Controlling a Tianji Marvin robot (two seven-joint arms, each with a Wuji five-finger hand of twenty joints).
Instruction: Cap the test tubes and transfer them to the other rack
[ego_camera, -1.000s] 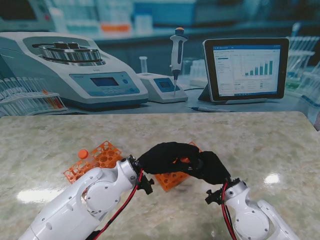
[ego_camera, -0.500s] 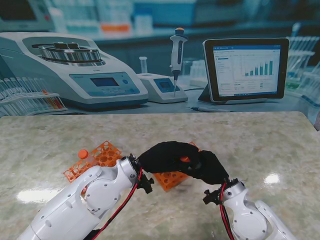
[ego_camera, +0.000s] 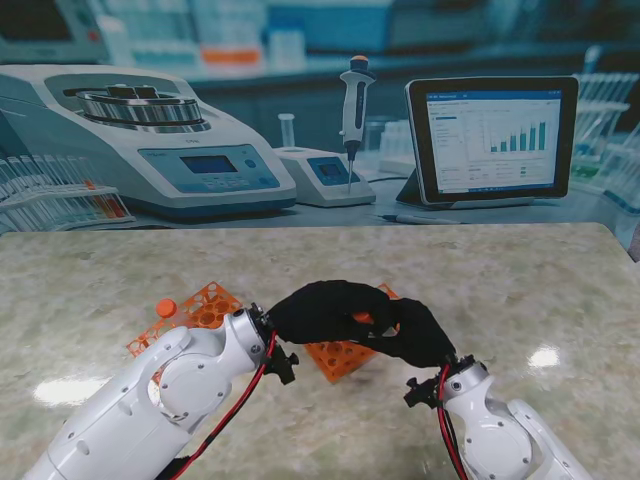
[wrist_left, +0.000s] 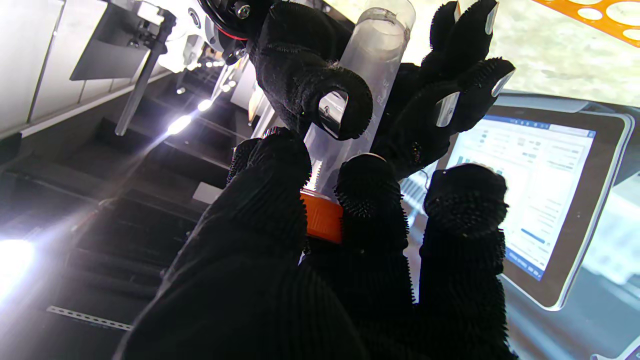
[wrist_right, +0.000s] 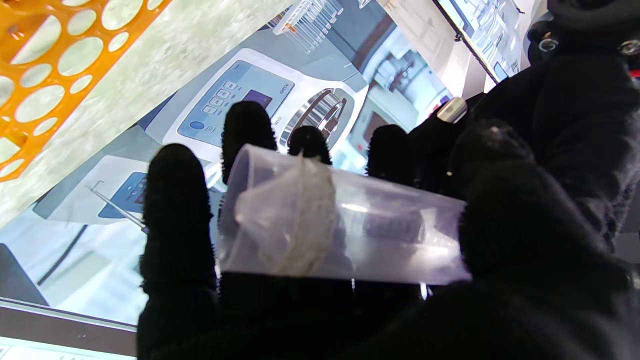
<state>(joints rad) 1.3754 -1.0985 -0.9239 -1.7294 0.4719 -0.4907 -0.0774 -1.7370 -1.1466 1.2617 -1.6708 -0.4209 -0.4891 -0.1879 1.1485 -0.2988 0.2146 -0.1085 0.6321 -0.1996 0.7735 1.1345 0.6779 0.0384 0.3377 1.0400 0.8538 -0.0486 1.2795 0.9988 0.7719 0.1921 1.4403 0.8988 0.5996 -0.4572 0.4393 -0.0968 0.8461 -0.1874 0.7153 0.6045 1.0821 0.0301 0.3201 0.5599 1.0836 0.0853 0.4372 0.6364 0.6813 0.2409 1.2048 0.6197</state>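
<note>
Tube (wrist_right: 345, 230) gripped by right robot hand (ego_camera: 415, 335) (left robot hand (ego_camera: 325, 312) pinching cap (wrist_left: 322, 217)).

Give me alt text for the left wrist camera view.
Black-gloved left hand pinches an orange cap on a clear test tube gripped by the right hand; a tablet screen glows behind.
</note>
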